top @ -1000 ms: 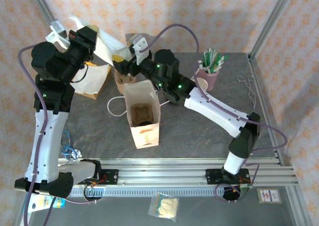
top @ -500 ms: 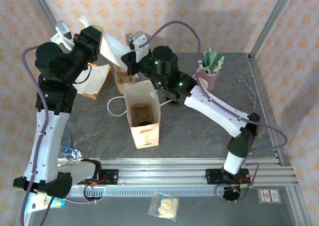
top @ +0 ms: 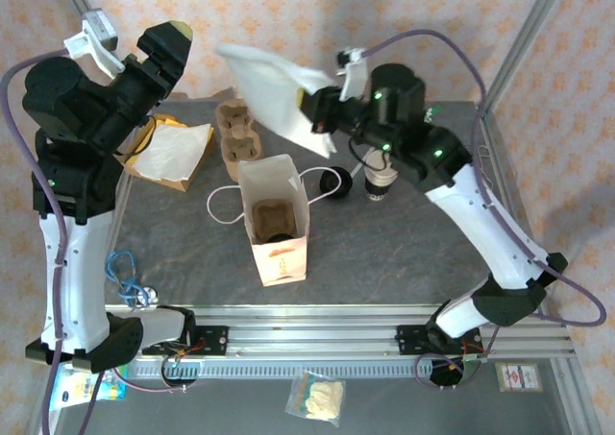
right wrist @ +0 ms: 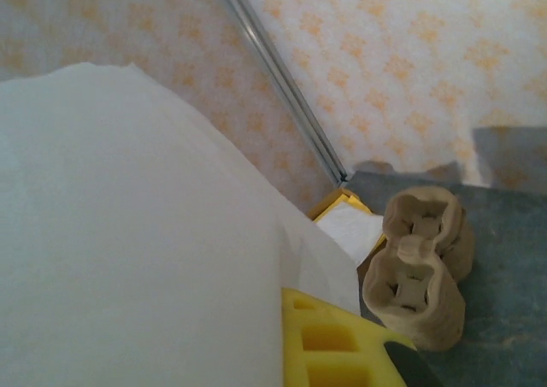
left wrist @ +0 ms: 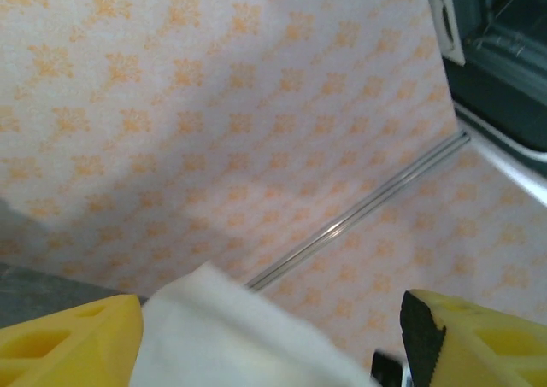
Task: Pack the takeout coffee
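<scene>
Grey table (top: 384, 257), cup (top: 378, 187) clear of edges

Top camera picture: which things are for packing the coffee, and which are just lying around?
For the job: coffee cup; black lid beside it; open standing paper bag; pulp cup tray, probably.
Not needed, likely: white napkin-like sheet in the right fingers; shallow brown box at left; blue cord; small packet before the rails.

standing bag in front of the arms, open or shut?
Open. The standing bag is upright, its mouth spread; the top view looks straight down into it to a brown insert at the bottom.
</scene>
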Controlling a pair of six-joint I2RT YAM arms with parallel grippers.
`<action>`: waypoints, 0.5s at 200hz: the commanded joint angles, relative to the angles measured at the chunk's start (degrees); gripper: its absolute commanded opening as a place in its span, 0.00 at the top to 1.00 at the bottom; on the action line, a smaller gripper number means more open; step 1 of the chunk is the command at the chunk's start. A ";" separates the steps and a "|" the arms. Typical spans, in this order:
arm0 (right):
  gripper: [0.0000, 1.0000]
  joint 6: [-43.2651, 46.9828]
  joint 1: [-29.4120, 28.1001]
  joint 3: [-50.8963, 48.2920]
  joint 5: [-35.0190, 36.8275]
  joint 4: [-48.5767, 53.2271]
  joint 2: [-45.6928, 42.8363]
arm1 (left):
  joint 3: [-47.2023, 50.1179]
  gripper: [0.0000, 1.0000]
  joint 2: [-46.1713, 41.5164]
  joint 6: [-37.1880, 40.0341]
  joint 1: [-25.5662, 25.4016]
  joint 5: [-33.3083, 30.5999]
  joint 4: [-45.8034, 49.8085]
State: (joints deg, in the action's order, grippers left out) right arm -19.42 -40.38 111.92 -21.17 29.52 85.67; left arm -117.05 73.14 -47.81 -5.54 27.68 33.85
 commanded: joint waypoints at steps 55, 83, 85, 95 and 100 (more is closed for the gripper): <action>1.00 -28.80 12.43 -2.91 -31.75 -0.92 -1.61 | -9.89 0.21 7.01 17.98 0.05 4.64 30.53; 1.00 -24.26 12.43 -0.02 -31.44 0.72 -2.01 | -5.18 0.16 4.29 15.11 0.09 9.49 24.97; 1.00 -23.71 12.43 0.12 -31.29 0.92 -2.11 | -4.67 0.16 3.96 14.70 0.07 10.00 24.14; 1.00 -20.73 12.43 0.08 -30.63 1.07 -2.56 | -1.00 0.15 2.34 10.77 0.01 11.89 19.82; 1.00 -19.22 12.43 -0.02 -30.61 0.76 -2.90 | 1.13 0.15 1.46 9.14 -0.20 12.59 17.65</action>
State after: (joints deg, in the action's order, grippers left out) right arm -43.99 -28.01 109.58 -49.78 31.46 85.65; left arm -121.47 79.07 -33.63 -5.54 33.95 58.98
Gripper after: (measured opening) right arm 0.052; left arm 0.841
